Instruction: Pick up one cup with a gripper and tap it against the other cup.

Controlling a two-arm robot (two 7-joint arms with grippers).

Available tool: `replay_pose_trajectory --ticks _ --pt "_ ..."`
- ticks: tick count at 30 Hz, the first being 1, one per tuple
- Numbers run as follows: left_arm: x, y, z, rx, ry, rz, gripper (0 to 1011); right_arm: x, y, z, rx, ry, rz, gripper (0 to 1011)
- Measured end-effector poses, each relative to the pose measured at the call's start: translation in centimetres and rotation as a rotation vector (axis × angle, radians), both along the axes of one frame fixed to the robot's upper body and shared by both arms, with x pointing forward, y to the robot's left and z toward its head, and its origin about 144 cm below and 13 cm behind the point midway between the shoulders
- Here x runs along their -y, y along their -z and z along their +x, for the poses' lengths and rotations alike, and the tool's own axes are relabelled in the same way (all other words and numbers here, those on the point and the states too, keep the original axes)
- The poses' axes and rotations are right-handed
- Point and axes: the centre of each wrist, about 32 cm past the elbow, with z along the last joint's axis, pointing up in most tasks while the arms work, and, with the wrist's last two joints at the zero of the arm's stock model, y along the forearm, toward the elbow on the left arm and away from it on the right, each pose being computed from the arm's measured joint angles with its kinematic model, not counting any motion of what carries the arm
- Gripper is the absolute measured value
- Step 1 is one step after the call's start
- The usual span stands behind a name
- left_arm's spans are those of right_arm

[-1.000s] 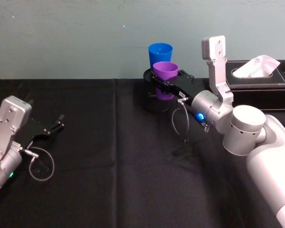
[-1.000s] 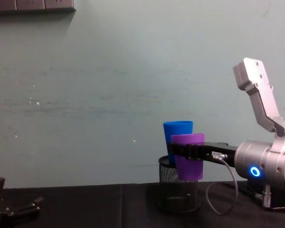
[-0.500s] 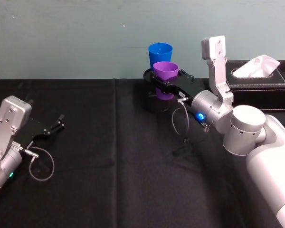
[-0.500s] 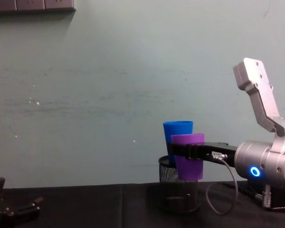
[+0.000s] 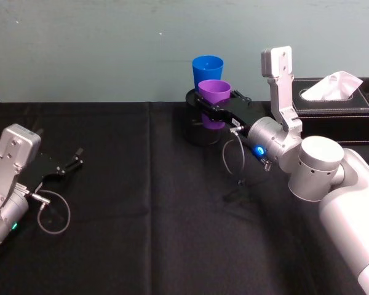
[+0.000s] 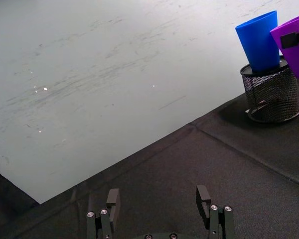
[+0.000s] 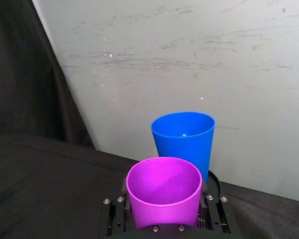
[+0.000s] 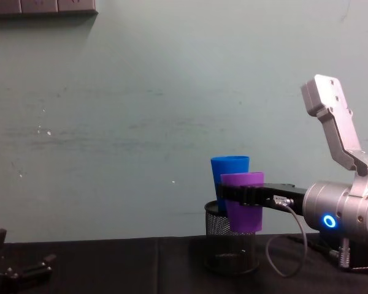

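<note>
Head view: the right arm reaches forward, its right gripper [image 5: 214, 107] clamped around the purple cup [image 5: 213, 92], held aloft just before the blue cup [image 5: 207, 66] standing in the mesh holder [image 5: 194, 132]. Chest view: the forearm lies level and the purple cup hangs upright. Left wrist view: the left gripper [image 6: 158, 195], parked low, has its fingers spread.

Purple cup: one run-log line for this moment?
right gripper: shut on purple cup, lifted | blue cup: in mesh holder, contact unclear | left gripper: open, parked
</note>
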Motion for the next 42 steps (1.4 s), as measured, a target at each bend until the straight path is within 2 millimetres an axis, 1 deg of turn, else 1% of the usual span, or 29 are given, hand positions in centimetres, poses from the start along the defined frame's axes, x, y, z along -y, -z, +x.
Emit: replay_pose_trajectory --ticks 42 --pt "0.0 0.0 0.0 0.0 0.0 0.0 1000 0.0 0.0 0.0 0.0 0.0 0.0 733"
